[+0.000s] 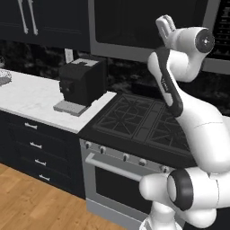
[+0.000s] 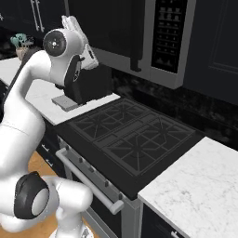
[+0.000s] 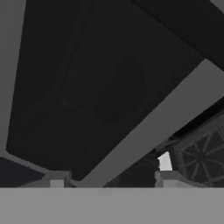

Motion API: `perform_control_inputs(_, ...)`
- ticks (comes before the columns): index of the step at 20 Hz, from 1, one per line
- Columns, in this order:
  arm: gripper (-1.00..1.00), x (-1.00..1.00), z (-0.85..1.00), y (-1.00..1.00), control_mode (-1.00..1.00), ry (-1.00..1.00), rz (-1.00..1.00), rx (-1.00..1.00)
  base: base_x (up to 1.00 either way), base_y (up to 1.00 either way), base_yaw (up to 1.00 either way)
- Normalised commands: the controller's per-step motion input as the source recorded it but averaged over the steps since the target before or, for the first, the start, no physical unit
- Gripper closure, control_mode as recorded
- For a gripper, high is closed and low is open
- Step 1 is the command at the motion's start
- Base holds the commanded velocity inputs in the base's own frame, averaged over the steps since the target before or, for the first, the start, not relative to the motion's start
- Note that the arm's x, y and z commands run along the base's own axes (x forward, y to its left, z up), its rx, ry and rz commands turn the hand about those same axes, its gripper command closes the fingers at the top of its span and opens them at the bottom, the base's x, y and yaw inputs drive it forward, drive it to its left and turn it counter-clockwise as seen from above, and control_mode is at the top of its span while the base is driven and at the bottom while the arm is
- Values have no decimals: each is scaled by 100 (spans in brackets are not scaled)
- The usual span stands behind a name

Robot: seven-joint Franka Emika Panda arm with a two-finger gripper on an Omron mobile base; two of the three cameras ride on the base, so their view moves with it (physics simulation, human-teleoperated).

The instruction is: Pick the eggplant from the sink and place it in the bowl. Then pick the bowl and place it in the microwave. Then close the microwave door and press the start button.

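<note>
Holding our hand (image 1: pixel 167 27) raised with its fingers apart and empty before the shut microwave door (image 1: pixel 134 22), above the stove (image 1: pixel 143 123), we judge it poised for the start button.

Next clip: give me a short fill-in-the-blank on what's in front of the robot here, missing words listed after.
1. The microwave is mounted directly above the ______.
2. The microwave door is ______.
3. The black coffee machine stands on the white ______, left of the stove.
4. The tool is raised in front of the ______.

Missing words: stove; closed; counter; microwave
</note>
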Motion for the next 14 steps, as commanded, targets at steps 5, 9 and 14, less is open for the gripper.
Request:
perform_control_inputs(5,100,-63,17,6,-100,21,17,-59,0,0,0)
perform_control_inputs(9,100,-70,-11,6,-100,-4,5,-63,0,0,0)
perform_control_inputs(14,100,-74,-2,0,-100,-13,5,-48,0,0,0)
